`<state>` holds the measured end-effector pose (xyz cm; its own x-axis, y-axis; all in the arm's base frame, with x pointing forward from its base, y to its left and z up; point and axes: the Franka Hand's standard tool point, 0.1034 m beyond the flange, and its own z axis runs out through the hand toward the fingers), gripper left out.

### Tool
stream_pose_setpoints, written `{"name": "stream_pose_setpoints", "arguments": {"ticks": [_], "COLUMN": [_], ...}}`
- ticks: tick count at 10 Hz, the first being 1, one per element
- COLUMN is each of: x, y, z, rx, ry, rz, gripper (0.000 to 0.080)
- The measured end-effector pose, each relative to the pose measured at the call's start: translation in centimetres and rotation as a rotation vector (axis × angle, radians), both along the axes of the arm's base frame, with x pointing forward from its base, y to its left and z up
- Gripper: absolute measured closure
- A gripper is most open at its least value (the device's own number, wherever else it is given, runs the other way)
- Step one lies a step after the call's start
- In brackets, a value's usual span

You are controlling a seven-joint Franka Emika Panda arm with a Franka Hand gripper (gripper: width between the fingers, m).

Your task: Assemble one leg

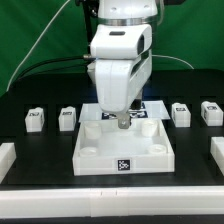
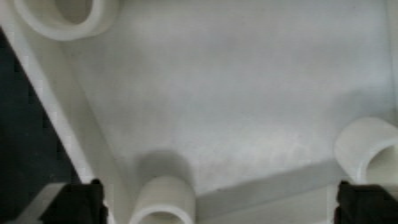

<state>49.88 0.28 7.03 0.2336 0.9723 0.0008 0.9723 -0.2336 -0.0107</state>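
1. My gripper (image 1: 122, 122) hangs low over the white tray part (image 1: 100, 160), close to its middle, with the fingers pointing down.
2. In the wrist view the two dark fingertips (image 2: 68, 205) stand wide apart. Only the tray shows between them, so the tool is spread and carries nothing.
3. Counting from the exterior view's left, the four legs sit in a row on the black table (image 1: 40, 150), all clear of the tray. From the tray's middle, the first leg (image 1: 35, 119) and second leg (image 1: 67, 117) lie near 10 o'clock.
4. The third leg (image 1: 181, 113) and fourth leg (image 1: 210, 111) lie near 2 o'clock.
5. The wrist view also catches three rounded corner sockets (image 2: 71, 15) of the tray, blurred.
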Motion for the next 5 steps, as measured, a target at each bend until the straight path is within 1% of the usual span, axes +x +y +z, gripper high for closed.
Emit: {"name": "stream_pose_setpoints", "arguments": {"ticks": [2,4,5], "x": [-2.5,-5.0,-5.1], "y": [0.1,-0.2,-0.3], "z": [-0.7,-1.4,-1.5], "rx": [-0.004,0.0,0.001], "ry": [0.023,0.031,0.033], "rz": [0.15,0.213,0.208], "gripper": [0.015,0.015,0.015]}}
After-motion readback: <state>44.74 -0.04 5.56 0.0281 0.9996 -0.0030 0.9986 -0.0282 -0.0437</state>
